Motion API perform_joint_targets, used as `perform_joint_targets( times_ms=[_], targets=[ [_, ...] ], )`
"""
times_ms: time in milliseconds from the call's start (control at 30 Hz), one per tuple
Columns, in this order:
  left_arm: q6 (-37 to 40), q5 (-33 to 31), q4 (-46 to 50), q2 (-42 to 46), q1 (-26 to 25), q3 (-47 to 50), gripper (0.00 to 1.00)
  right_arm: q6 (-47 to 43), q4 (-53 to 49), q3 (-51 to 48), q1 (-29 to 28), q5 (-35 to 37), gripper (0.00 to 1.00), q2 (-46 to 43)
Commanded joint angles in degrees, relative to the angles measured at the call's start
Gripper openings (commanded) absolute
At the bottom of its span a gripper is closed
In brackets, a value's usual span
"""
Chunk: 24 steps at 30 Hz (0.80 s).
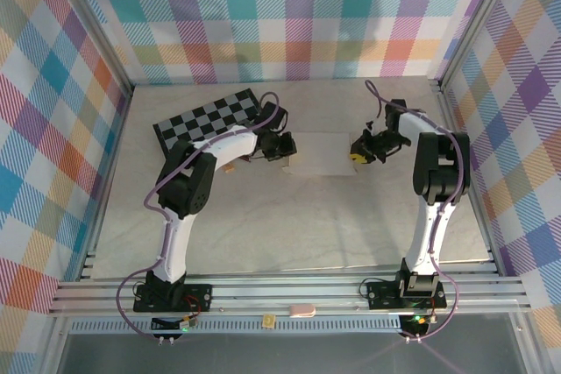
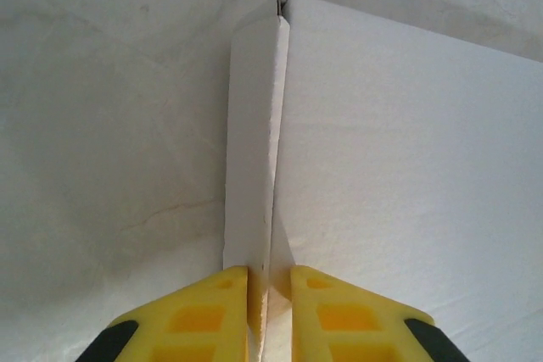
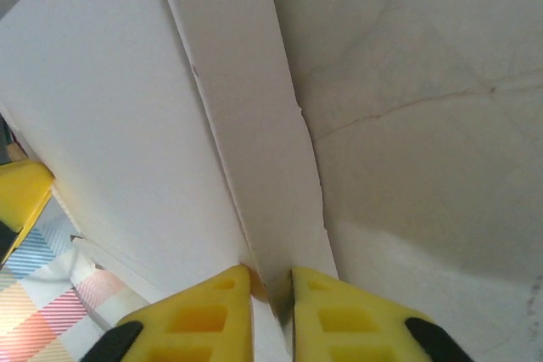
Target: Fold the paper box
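Between my two arms, toward the far middle of the table (image 1: 289,225), lies the paper box (image 1: 323,153), a plain white piece of thin card. My left gripper (image 1: 285,148) meets it at its left end and my right gripper (image 1: 358,153) meets it at its right end, so the box spans the gap between them. A black-and-grey checkered board (image 1: 210,120) lies on the far left of the table, beyond my left arm.

At my left wrist, the left gripper (image 2: 269,315) has its yellow fingers (image 2: 204,315) still slightly open around a narrow left flap (image 2: 250,142) that stands up on edge along the side of the box. The pads are apart by more than the thickness of the card. To the right of that flap spreads the box's broad panel (image 2: 407,167); to the left is bare table (image 2: 102,167).

At my right wrist, the right gripper (image 3: 271,315) has its yellow fingers (image 3: 348,320) slightly open the same way around the right flap (image 3: 254,125) at the opposite end. The broad panel (image 3: 102,108) runs off to the left of it, and the table (image 3: 424,125) lies to the right. A bit of yellow (image 3: 19,197) shows at the left edge; I cannot tell what it belongs to. Below it I see plaid wall (image 3: 42,303).
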State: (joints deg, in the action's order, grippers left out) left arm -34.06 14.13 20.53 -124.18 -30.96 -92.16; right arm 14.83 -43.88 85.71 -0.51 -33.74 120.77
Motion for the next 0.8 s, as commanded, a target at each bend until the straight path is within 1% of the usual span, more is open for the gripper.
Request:
perform_joint_targets(
  times_ms=[0,100,167,233,300,367,433,567,667,767],
  targets=[
    [-1.32,2.22,3.80,3.40,-0.50,5.31,0.14,1.73,0.25,-3.50,-2.82,-1.90,0.13,-3.01],
    [-1.21,1.23,4.15,8.26,-0.55,11.37,0.12,3.44,0.97,-7.58,-5.68,-0.95,0.13,-5.99],
    [-0.83,0.79,4.60,11.04,-0.30,15.44,0.10,5.23,3.12,-11.35,-6.66,0.20,0.16,-8.65],
    [-0.27,1.11,3.95,13.36,0.14,19.50,0.09,7.43,7.20,-15.46,-6.59,-1.48,0.21,-11.47],
    [0.26,1.97,2.30,15.09,0.67,22.76,0.08,7.30,8.69,-16.79,-6.60,-2.62,0.29,-12.80],
    [0.31,3.58,-0.13,16.06,1.37,25.36,0.07,5.96,8.51,-16.57,-6.52,-3.66,0.35,-12.71],
    [0.29,4.93,-2.14,16.48,2.10,27.13,0.05,4.08,8.24,-15.64,-6.24,-6.77,0.40,-10.99],
    [0.67,5.02,-2.82,16.03,3.48,28.55,0.02,1.19,8.59,-15.19,-6.08,-9.76,0.44,-7.64],
    [0.70,5.21,-3.08,15.69,4.56,29.47,0.00,0.12,7.84,-15.16,-5.66,-8.92,0.52,-7.47],
    [1.02,5.25,-2.95,15.46,5.10,29.76,0.00,-1.11,6.70,-15.51,-5.19,-7.40,0.54,-8.08]
  ],
)
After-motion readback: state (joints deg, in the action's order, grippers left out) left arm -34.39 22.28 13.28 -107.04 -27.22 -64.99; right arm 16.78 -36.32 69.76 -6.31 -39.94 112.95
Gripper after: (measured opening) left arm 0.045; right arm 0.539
